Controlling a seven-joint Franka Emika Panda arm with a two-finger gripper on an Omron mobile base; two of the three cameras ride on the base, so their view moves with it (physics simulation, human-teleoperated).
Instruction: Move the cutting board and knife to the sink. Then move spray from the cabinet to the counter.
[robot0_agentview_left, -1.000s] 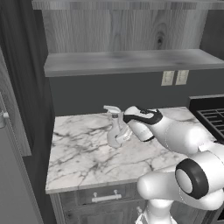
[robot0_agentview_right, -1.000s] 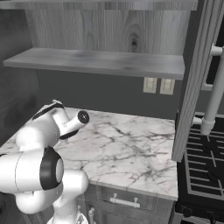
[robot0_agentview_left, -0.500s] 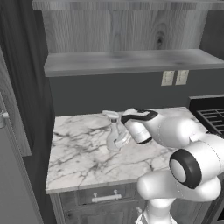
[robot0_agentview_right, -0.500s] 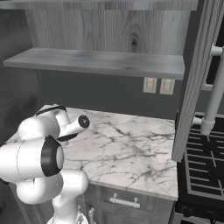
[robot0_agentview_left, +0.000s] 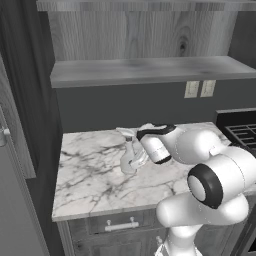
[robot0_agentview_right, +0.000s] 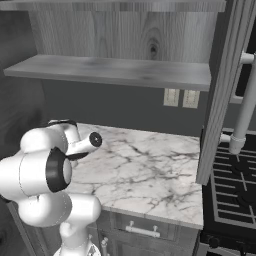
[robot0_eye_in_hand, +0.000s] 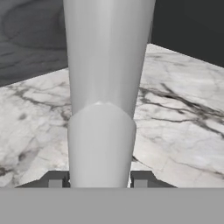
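The spray (robot0_agentview_left: 130, 156), a slim pale grey-white bottle, hangs tilted just over the white marble counter (robot0_agentview_left: 90, 185), near its middle. My gripper (robot0_agentview_left: 136, 145) is shut on the spray's upper body. In the hand view the spray (robot0_eye_in_hand: 103, 87) stands between my two fingertips (robot0_eye_in_hand: 56, 179), with the counter (robot0_eye_in_hand: 179, 113) close behind it. I cannot tell whether its base touches the marble. The cabinet's open grey shelf (robot0_agentview_left: 150, 72) hangs bare above the counter. The cutting board, knife and sink are out of view.
A black grated stove (robot0_agentview_right: 235, 190) borders the counter on the right. An open cabinet door (robot0_agentview_right: 225, 85) with a long bar handle hangs over that side. Two wall outlets (robot0_agentview_left: 199, 89) sit under the shelf. A tall dark panel (robot0_agentview_left: 25, 100) stands on the left.
The arm's elbow has risen slightly. The spray stays in the grip over the same part of the counter, slightly lower.
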